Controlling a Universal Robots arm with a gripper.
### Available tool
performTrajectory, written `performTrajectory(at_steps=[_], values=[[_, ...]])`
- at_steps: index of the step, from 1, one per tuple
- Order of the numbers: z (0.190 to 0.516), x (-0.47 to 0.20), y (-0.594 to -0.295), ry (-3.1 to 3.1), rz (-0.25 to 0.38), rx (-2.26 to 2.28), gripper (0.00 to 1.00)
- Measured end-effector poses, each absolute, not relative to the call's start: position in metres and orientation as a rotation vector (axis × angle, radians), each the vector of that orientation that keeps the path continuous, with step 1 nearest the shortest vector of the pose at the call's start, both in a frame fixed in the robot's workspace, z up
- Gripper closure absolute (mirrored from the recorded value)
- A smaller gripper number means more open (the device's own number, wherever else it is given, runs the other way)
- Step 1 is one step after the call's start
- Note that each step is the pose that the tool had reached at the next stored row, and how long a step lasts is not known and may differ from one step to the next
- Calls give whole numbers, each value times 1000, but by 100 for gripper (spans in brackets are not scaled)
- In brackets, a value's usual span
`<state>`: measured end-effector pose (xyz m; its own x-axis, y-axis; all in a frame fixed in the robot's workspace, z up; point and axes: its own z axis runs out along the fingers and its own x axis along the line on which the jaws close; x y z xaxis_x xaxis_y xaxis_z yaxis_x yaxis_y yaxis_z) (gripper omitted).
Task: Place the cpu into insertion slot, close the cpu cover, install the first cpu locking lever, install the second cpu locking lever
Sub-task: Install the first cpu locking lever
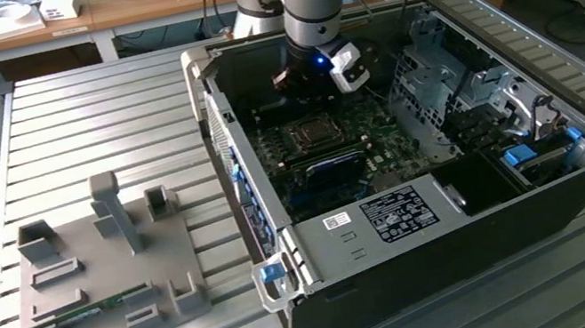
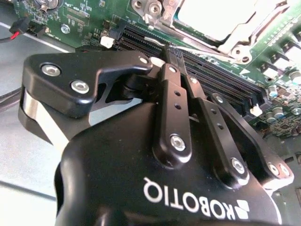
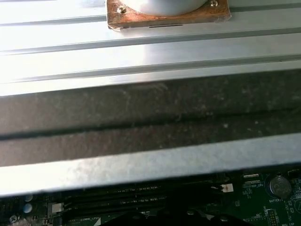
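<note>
An open computer case (image 1: 537, 184) lies on the slatted table with the motherboard (image 1: 385, 143) facing up. The cpu (image 1: 314, 131) sits in its socket as a dull grey square; in the second wrist view it shows pale (image 2: 207, 13). The silvery cpu cover (image 2: 237, 40) lies flat around it. A thin silvery lever (image 2: 193, 50) runs along the socket's edge beside the black memory slots (image 2: 221, 77). My gripper (image 1: 314, 81) hangs inside the case just behind the socket. Its black fingers (image 2: 172, 94) meet at the tips (image 2: 172, 54), close to that lever, with nothing seen between them.
A grey parts fixture (image 1: 108, 278) with upright posts stands on the table at the exterior view's left. Drive cages and cables (image 1: 474, 96) fill the case's right side. The case wall (image 3: 150, 117) and a coin battery (image 3: 281, 186) appear in the first wrist view.
</note>
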<state>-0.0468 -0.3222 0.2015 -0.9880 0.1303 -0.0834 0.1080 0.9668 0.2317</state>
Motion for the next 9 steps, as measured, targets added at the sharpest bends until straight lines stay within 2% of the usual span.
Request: performTrajectory(at_steps=[9], values=[[201,-44,-322,3018,346,187,89]])
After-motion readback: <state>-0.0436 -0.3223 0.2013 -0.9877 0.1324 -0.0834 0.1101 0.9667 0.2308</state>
